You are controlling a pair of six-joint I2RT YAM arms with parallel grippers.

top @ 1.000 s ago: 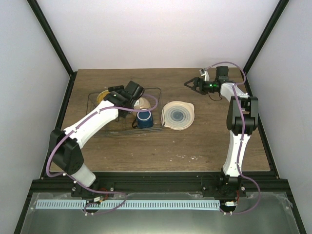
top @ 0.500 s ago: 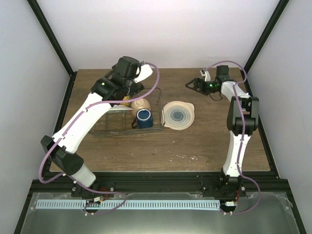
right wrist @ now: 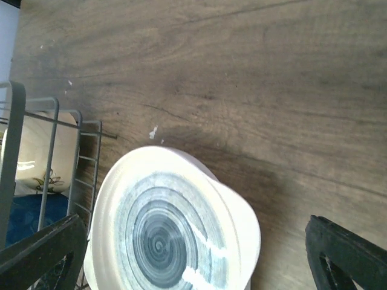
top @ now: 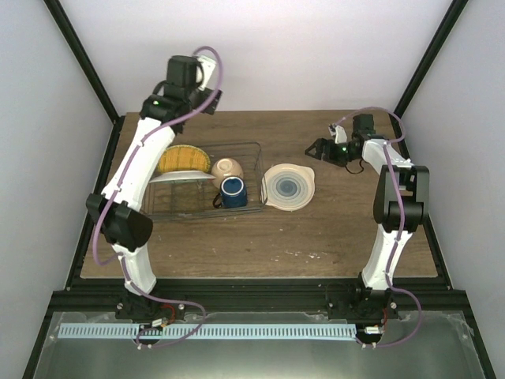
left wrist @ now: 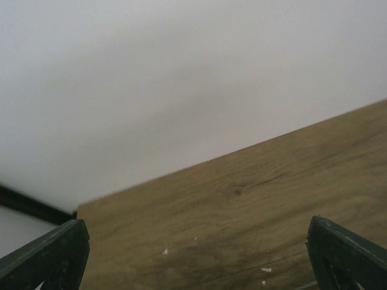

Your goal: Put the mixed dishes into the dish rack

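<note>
The wire dish rack (top: 251, 162) stands left of the table's middle. In it are the yellow-orange plate (top: 183, 159) on edge, the cream bowl (top: 228, 167) and the dark blue mug (top: 233, 192). A pale whitish plate (top: 289, 187) with a blue-grey spiral lies flat on the table just right of the rack; the right wrist view shows it (right wrist: 175, 223) below my open, empty right gripper (right wrist: 193, 263). The right gripper (top: 318, 147) hovers behind and right of that plate. My left gripper (top: 197, 91) is raised high behind the rack, open and empty (left wrist: 193, 260). No red plate is in view.
The rack's corner wires (right wrist: 57, 133), with bowl and mug behind them, show at the left of the right wrist view. The left wrist view shows only the table's far edge (left wrist: 199, 166) and the white back wall. Black frame posts stand at the table's back corners.
My left arm has lifted out of the rack and swung up and back, leaving the yellow-orange plate standing in the rack. My right gripper has shifted slightly nearer.
</note>
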